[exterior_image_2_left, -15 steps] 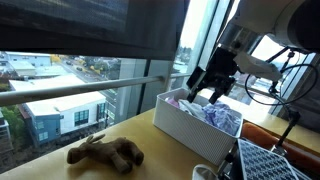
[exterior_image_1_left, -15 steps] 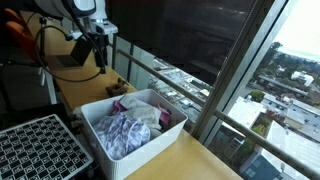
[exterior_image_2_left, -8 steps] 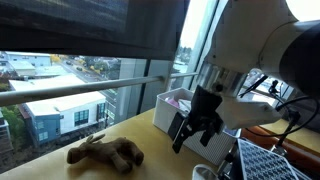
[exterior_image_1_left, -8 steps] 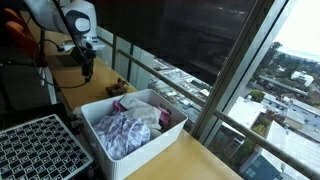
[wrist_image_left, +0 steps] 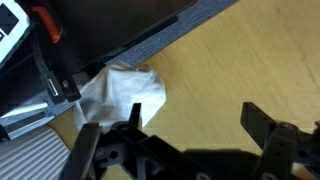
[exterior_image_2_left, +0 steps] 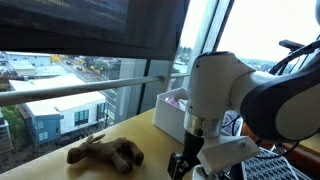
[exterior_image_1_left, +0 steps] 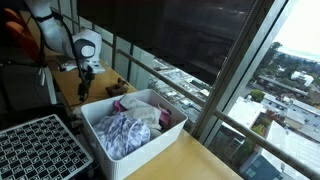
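Note:
My gripper [wrist_image_left: 195,125] is open and empty, its two dark fingers spread over bare wooden tabletop [wrist_image_left: 230,60]. A crumpled white object [wrist_image_left: 122,93], cloth or paper, lies on the table just beside the left finger, apart from it. In both exterior views the gripper [exterior_image_1_left: 85,88] [exterior_image_2_left: 184,163] hangs low over the table next to a white bin [exterior_image_1_left: 150,148] [exterior_image_2_left: 164,115] full of clothes [exterior_image_1_left: 122,130]. A brown stuffed toy [exterior_image_2_left: 105,153] lies on the table a little way from the gripper.
A black-and-white checkered board [exterior_image_1_left: 35,148] [exterior_image_2_left: 268,165] stands beside the bin. Large windows with a metal rail [exterior_image_2_left: 80,88] run along the table's far edge. Cables and equipment [exterior_image_1_left: 60,55] sit behind the arm.
The arm has come down low over the table beside the bin, toward the toy's side. The gripper stays open.

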`<action>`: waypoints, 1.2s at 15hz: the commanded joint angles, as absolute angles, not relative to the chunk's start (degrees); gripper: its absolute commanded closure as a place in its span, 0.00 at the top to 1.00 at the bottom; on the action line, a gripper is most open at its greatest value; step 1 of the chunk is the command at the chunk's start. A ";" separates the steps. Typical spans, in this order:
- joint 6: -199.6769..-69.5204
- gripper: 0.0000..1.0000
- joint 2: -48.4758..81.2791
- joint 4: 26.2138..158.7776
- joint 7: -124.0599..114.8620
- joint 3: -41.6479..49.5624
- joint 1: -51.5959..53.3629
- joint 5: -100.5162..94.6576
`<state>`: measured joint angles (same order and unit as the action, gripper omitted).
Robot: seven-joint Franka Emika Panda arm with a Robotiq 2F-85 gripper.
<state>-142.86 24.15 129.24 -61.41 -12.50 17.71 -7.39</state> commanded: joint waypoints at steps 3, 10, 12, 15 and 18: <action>-142.58 1.00 26.46 129.63 -60.48 -9.06 19.06 -4.95; -143.43 1.00 28.07 131.70 -59.96 -7.94 18.60 -3.36; -143.83 0.75 28.30 132.17 -59.96 -7.62 18.50 -2.93; -144.77 0.58 28.99 132.21 -59.76 -7.45 18.34 -2.34; -146.85 0.35 29.63 132.12 -58.84 -7.79 17.77 -0.68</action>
<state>-144.39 28.81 132.12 -61.14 -8.18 17.72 -3.60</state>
